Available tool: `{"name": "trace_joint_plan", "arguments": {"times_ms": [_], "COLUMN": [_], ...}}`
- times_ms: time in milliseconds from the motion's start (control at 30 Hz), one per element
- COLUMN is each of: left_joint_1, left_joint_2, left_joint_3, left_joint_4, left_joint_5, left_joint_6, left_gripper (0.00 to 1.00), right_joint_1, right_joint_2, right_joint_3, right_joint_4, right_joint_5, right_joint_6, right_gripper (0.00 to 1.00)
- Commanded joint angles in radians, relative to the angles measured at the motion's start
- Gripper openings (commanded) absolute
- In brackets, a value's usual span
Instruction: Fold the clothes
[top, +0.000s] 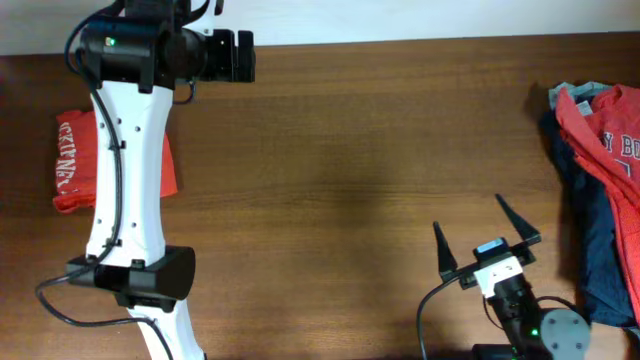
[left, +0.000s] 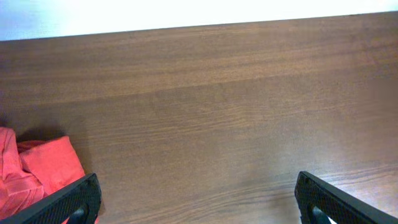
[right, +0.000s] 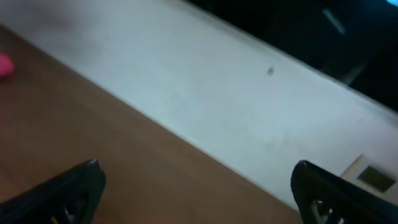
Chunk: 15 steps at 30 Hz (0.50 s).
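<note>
- Overhead: the folded shirt (top: 72, 165) lies at the left side of the table (top: 350, 150), partly under the left arm (top: 125, 180). The pile of clothes (top: 600, 170) sits unfolded at the table's right side. The right pincer (top: 480, 232) stands spread wide near the table's front. A grab into the pile may lift several garments at once.
- Left wrist: the left pincer (left: 198, 183) gapes wide and empty over bare table, with the folded shirt (left: 37, 171) just beside one finger. A careless sweep could snag it and undo the fold.
- Right wrist: the view is blurred. The right pincer (right: 196, 166) is wide and empty, aimed at the wall (right: 217, 106) past the table's far edge. The pile is out of this view, so a reach could miss.
</note>
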Motion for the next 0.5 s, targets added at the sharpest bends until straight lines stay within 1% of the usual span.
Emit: {"name": "trace_joint_plan", "arguments": {"times_ms": [0,100,233,333,467], "left_joint_1": [0.000,0.000,0.000,0.000,0.000], "left_joint_2": [-0.011,-0.011,-0.011,-0.011,-0.011], "left_joint_3": [0.009,0.009,0.009,0.009,0.009], "left_joint_4": [0.002,0.002,0.002,0.002,0.002], "left_joint_5": [0.008,0.008,0.008,0.008,0.008], "left_joint_6": [-0.009,-0.009,-0.009,-0.009,-0.009], "left_gripper": [0.99,0.99,0.99,0.99,1.00], "right_joint_1": [-0.005,-0.005,-0.006,-0.006,-0.006], "right_joint_2": [-0.053,-0.068,-0.068,-0.068,-0.068], "right_joint_3": [-0.058,-0.089,-0.110,-0.125,-0.163], "right_joint_4": [0.011,0.014,0.014,0.014,0.018], "right_joint_5": [0.032,0.079,0.196,0.243,0.246], "right_joint_6": [0.012,0.018,0.156,0.155,0.155], "right_gripper": [0.99,0.99,0.99,0.99,0.99]}}
